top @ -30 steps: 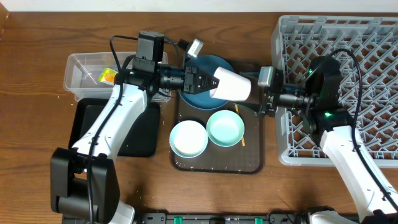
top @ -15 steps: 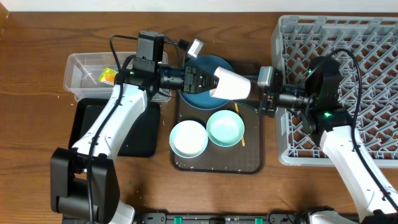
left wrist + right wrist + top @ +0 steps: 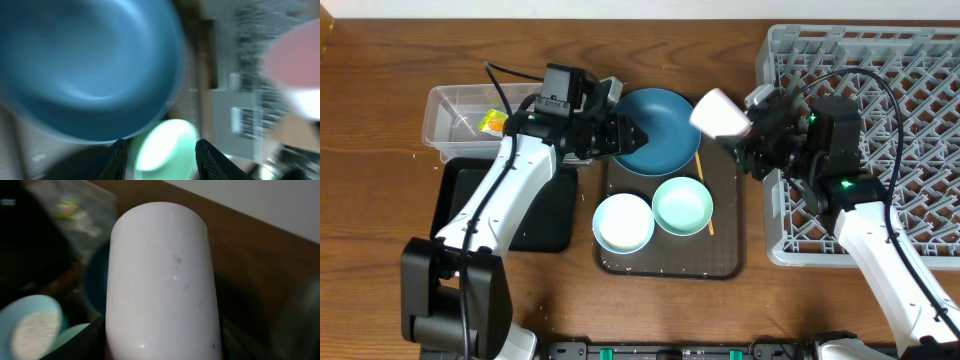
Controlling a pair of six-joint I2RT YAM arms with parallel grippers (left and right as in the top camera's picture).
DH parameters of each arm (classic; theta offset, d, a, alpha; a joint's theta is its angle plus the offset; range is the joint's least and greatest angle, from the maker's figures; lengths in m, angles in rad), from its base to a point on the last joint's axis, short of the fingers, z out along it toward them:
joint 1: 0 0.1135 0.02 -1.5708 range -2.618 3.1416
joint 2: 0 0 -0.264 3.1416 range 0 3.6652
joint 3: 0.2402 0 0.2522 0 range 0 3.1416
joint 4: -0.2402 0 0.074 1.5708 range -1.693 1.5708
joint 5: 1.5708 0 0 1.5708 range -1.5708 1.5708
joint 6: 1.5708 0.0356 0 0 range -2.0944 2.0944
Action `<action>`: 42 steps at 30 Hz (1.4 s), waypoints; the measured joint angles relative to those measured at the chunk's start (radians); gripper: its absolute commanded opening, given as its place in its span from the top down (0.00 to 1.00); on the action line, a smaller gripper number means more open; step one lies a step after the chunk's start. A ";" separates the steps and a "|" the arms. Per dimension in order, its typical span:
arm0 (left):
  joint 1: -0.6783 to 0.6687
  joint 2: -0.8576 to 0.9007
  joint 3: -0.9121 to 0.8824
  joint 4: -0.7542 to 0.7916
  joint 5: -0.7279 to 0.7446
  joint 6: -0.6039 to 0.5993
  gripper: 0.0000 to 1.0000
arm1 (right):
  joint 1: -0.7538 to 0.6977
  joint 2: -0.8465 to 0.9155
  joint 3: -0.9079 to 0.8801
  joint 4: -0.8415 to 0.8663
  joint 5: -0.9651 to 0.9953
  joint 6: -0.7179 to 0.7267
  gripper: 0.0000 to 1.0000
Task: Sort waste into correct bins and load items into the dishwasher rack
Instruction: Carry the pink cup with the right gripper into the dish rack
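Overhead, right fingers (image 3: 752,143) gripped the white cup (image 3: 720,113) beside the rack (image 3: 880,60). Left fingers (image 3: 120,157) gaped open over the plate (image 3: 658,130).

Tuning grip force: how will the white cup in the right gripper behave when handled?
The cup looks smooth and glossy, so it may slip in a loose grip. Its round, tall body would likely roll if laid sideways.
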 measured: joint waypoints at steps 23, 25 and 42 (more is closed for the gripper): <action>0.000 -0.233 0.000 -0.150 -0.470 0.067 0.53 | -0.343 0.068 0.639 -0.922 0.483 0.323 0.99; 0.000 -0.233 0.000 -0.150 -0.471 0.067 0.53 | -0.414 0.123 0.710 -0.985 0.496 0.332 0.99; 0.000 -0.233 0.000 -0.150 -0.477 0.067 0.53 | -0.815 0.442 0.822 -1.133 0.533 0.345 0.98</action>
